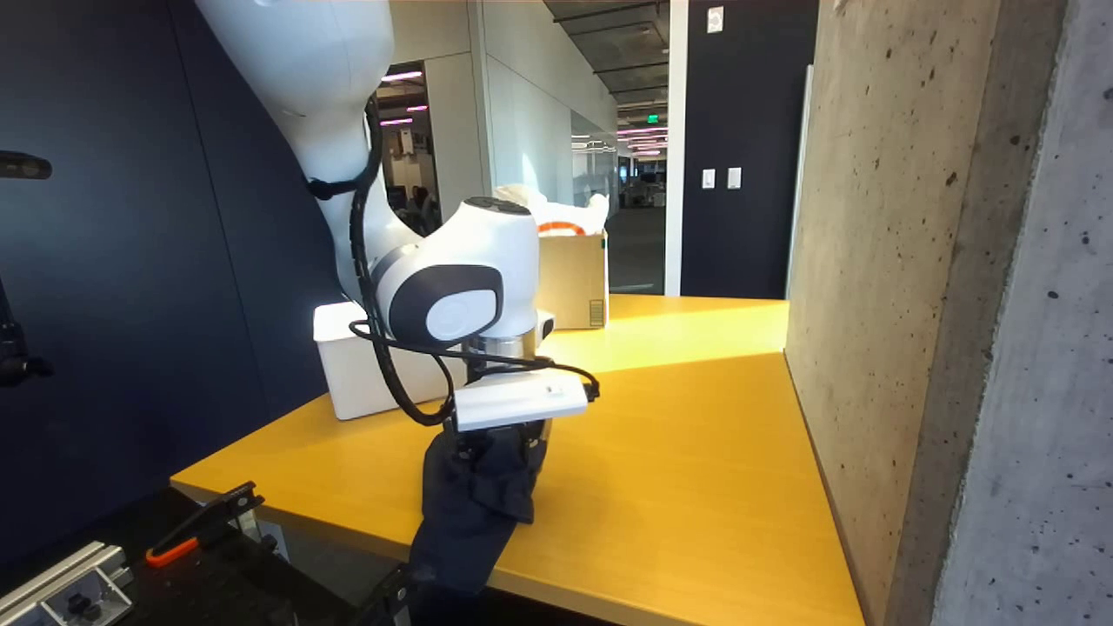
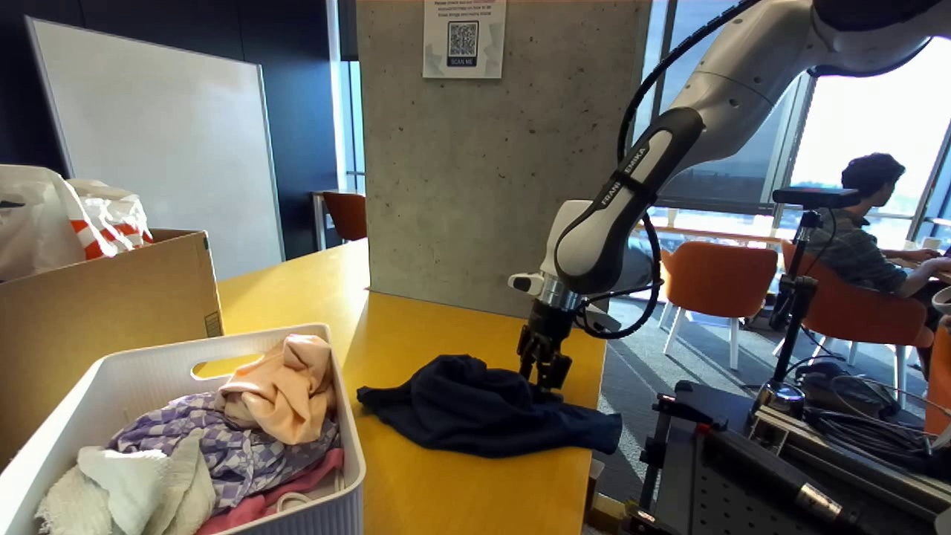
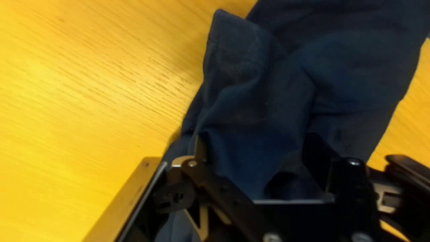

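Partly past table edge [image 1: 556, 594], navy cloth [image 1: 476, 511]

navy cloth [image 2: 475, 412] lies crumpled, one end overhanging the yellow table [image 2: 475, 494]

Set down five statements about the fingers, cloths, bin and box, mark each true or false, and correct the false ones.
1. The fingers stand apart with dark blue cloth between them. True.
2. All of the dark blue cloth lies within the edge of the yellow table. False: part of it reaches past the edge.
3. The white bin stands on that table. True.
4. In the bin, the peach cloth lies underneath the purple checked cloth. False: the peach cloth lies over the purple one.
5. White plastic sticks up out of the cardboard box. True.
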Tool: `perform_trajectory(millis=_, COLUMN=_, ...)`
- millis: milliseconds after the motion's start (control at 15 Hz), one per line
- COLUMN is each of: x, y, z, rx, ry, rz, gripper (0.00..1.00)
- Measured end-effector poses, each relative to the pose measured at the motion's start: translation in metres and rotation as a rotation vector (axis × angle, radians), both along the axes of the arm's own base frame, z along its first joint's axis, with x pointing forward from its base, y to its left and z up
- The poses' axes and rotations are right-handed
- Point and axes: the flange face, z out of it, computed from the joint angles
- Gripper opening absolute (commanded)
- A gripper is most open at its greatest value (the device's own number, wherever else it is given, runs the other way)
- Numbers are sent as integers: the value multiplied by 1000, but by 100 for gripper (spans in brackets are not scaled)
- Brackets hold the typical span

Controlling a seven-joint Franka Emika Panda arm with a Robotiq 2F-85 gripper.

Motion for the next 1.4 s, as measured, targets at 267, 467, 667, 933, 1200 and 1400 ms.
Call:
perform_trajectory(millis=267, x=1, y=-1, z=1, rx=-3, ry=-11, rz=-2, gripper=13)
perform_trajectory(millis=467, x=1, y=-1, z=1, rx=-3, ry=-12, rz=-3, gripper=0)
perform_trajectory(millis=667, x=1, y=2, z=2, rx=-6, ry=-22, rz=-6, gripper=1)
perform_trajectory(millis=933, x=-5, y=32, z=13, rx=-25, ry=-71, rz=1, gripper=1)
perform_trajectory(millis=1200, x=-11, y=91, z=39, rx=-52, ry=-107, rz=29, gripper=1)
perform_trajectory(millis=1400, x=-13, y=104, z=61, rx=-91, ry=-123, rz=-13, gripper=1)
